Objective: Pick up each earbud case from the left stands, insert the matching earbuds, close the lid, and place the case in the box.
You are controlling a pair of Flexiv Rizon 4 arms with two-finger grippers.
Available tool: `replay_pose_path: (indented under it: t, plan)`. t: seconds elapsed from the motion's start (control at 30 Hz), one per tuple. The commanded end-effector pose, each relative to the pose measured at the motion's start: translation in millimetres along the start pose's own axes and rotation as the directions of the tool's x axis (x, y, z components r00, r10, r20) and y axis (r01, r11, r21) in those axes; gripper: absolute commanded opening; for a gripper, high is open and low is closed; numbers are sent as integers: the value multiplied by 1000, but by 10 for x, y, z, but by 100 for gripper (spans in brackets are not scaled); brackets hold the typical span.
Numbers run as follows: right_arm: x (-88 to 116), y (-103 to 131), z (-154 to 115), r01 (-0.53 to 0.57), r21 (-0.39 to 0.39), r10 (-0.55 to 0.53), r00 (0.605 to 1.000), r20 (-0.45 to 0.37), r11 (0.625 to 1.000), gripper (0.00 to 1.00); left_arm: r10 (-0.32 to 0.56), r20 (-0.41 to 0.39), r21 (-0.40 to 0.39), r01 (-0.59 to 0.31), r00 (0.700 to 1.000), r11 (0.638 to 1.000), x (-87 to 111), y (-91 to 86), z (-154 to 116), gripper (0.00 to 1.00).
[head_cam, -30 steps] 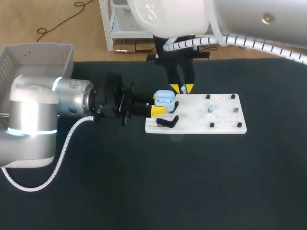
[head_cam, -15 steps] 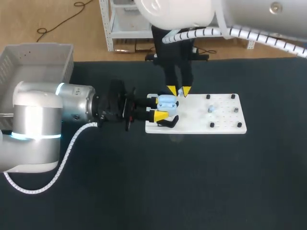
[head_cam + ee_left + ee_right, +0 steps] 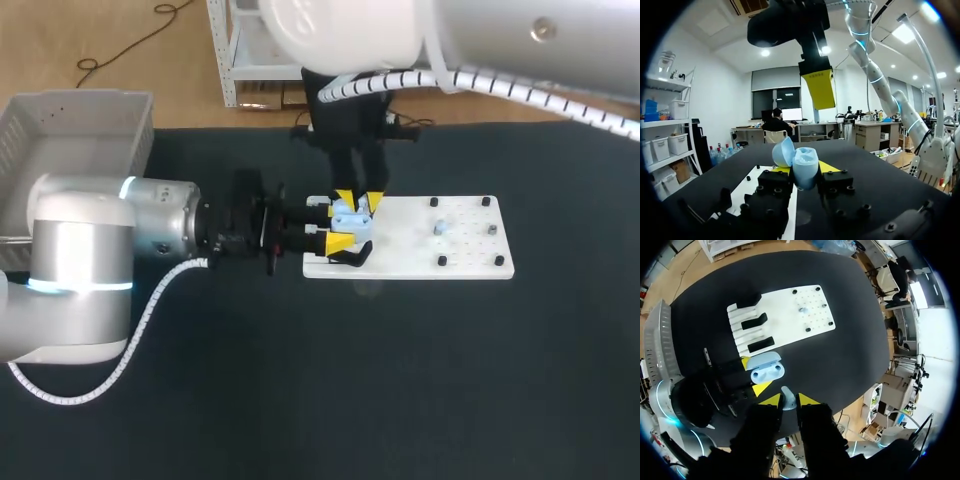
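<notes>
Black tabletop (image 3: 400, 380) carries everything. The left arm (image 3: 90, 250) comes in low and level; the right arm (image 3: 480, 40) hangs down from above and blocks a lot of the head view.

The grey box (image 3: 60, 130) sits well off behind the left jaws, by the tabletop's corner, and its near end is cut off.

The white board (image 3: 420, 245) lies under and ahead of the left jaws. The right wrist view shows three black stands (image 3: 760, 320) at the board's end nearest those jaws. From the head view only one can be made out, since both sets of jaws cover the others.

The left jaws are clamped on the pale blue case (image 3: 349, 218), one yellow tip on each side. The lid is swung open and the two pockets face up (image 3: 765, 369). From the left wrist, the case (image 3: 800, 162) hides most of both tips.

The right jaws are just above the case and apart from it. They're pinched on a pale blue earbud (image 3: 786, 399), with most of it showing between the tips. The head view shows only a bit of the earbud.

Further ahead of the left jaws, out in the middle of the board, there's a tiny pale blue bit (image 3: 440, 228) among black pegs (image 3: 486, 202). It's too small to tell what it is.
</notes>
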State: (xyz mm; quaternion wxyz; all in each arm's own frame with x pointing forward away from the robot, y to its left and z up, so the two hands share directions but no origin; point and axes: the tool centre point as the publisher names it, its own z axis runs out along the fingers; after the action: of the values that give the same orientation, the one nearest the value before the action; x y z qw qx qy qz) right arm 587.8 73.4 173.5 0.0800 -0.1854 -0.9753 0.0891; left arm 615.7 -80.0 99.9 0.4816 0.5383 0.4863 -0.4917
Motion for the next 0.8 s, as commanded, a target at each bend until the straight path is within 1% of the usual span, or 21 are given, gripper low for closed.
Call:
replay_pose_path:
  t: [0.03, 0.27, 0.8]
  plan:
    - [5, -33, 37, -6, -15, 6, 1000, -2, 1000, 0, 2, 0, -8, -2, 1000, 1000, -4, -22, 1, 0]
    - [-31, 1, 82, -10, -32, 10, 1000, -9, 999, 0, 2, 0, -8, -2, 1000, 1000, -4, -22, 1, 0]
    - [-113, 63, 190, 6, -28, -7, 1000, -13, 1000, 0, 2, 0, -8, -2, 1000, 1000, -4, -22, 1, 0]
